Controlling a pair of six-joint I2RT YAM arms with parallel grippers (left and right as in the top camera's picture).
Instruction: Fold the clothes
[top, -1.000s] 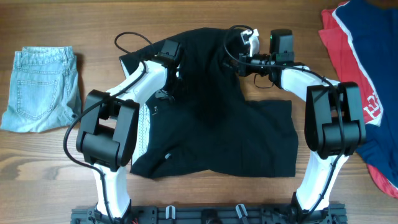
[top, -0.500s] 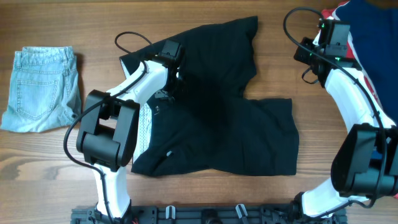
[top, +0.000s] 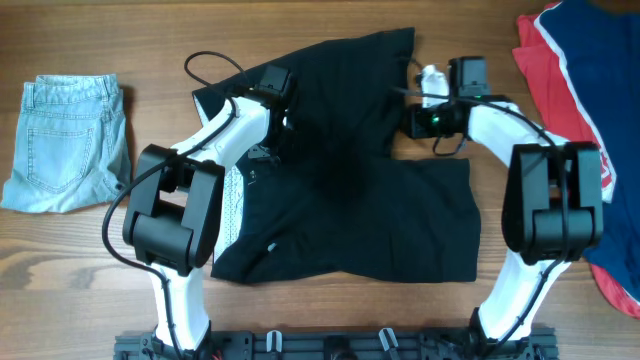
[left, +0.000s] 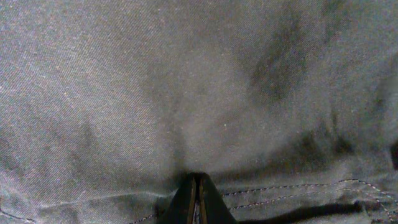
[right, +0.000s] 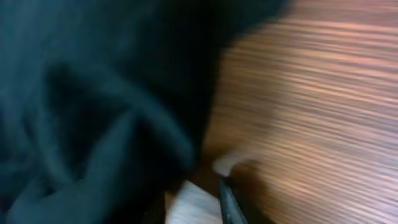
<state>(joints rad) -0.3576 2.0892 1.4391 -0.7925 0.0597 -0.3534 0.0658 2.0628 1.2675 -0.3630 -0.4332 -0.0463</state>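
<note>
From my station I see the clothes (top: 340, 180) lying spread on the desk (top: 120, 40), directly under the left end effector (left: 198, 186) and just to the left of the right end effector (top: 428, 80). The black garment is an uneven, stepped shape. A broad part lies nearer the arm bases, and a narrower flap runs up and away from them. Its long axis goes diagonally from the near left corner to the far right tip, and that tip sits just beyond the right end effector. The left end effector is clenched, tips together and down on the cloth. The weave puckers into its point just above a line of stitching, so I read it as nipping a small fold of the garment. The right end effector hangs over bare wood at the flap's right edge, above the step where the broad part juts out. Its wrist view is smeared, but it is partly open. Well to the left of the left end effector lie light denim shorts (top: 65, 145), and a red and navy garment (top: 585, 130) lies beyond the right arm.
</note>
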